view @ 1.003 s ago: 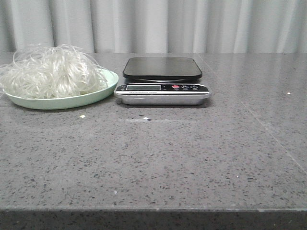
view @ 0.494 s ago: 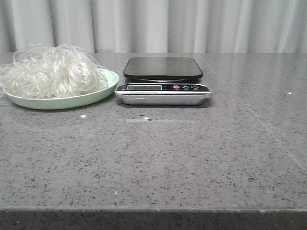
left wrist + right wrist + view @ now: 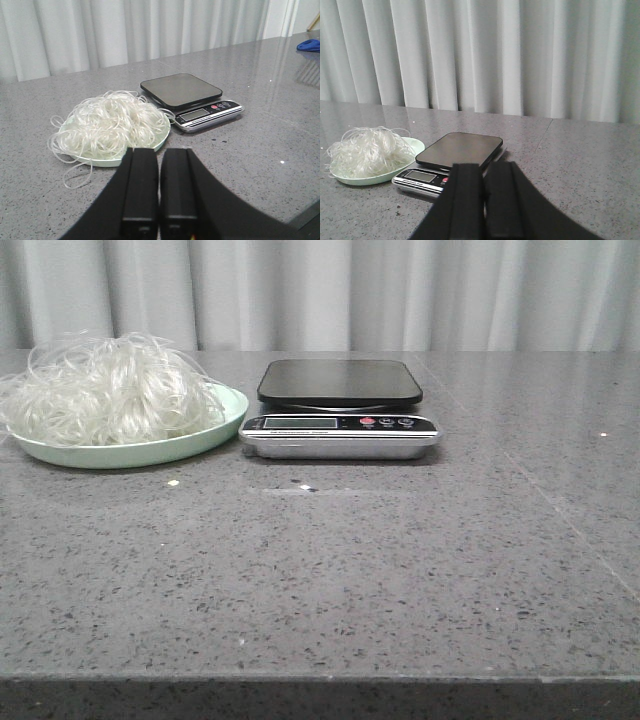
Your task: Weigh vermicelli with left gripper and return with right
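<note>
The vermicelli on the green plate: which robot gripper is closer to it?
Left. The left gripper is just short of the vermicelli; the right gripper is in front of the scale, farther away.

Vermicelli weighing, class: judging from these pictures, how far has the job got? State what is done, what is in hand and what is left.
Done: nothing that shows. The vermicelli sits piled on the plate, and the scale platform is bare.
In hand: nothing. The left claw and right claw are both shut and empty, held back from the table.
Left: everything. The left claw moves the vermicelli onto the scale, then the right claw returns it to the plate.
</note>
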Motion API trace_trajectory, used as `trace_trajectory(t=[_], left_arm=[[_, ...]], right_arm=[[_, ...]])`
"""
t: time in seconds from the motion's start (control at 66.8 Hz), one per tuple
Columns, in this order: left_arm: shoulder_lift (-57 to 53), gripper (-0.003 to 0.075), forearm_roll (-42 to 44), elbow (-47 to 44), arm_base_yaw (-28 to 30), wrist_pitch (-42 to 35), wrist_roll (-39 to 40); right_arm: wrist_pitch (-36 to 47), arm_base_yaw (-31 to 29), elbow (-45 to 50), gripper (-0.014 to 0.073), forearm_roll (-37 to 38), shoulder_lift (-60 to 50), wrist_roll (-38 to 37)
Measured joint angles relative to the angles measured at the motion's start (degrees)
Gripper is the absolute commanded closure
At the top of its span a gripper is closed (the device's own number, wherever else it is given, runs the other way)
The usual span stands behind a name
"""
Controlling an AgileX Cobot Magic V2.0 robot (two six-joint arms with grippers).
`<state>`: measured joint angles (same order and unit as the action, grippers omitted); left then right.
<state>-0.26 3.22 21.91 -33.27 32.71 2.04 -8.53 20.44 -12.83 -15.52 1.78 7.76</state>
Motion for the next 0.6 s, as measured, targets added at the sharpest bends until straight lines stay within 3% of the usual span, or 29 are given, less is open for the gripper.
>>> trace_trajectory(t=[0.329,0.449,0.599], left_arm=[[0.0,0.0594,0.0,-1.67,0.49,-1.38,0.0],[0.0,0.0594,0.7,-5.88,6.05,-5.96,0.0],[0.0,0.0594,0.35,-14.33,16.51,-17.36,0.0]], right_arm=[[0.0,0.0,0.0,0.0428,0.0,0.0,0.1],[0.0,0.0,0.14,0.0428,0.0,0.0,0.1],[-0.04,0.0,0.14,0.0428,0.0,0.0,0.1]])
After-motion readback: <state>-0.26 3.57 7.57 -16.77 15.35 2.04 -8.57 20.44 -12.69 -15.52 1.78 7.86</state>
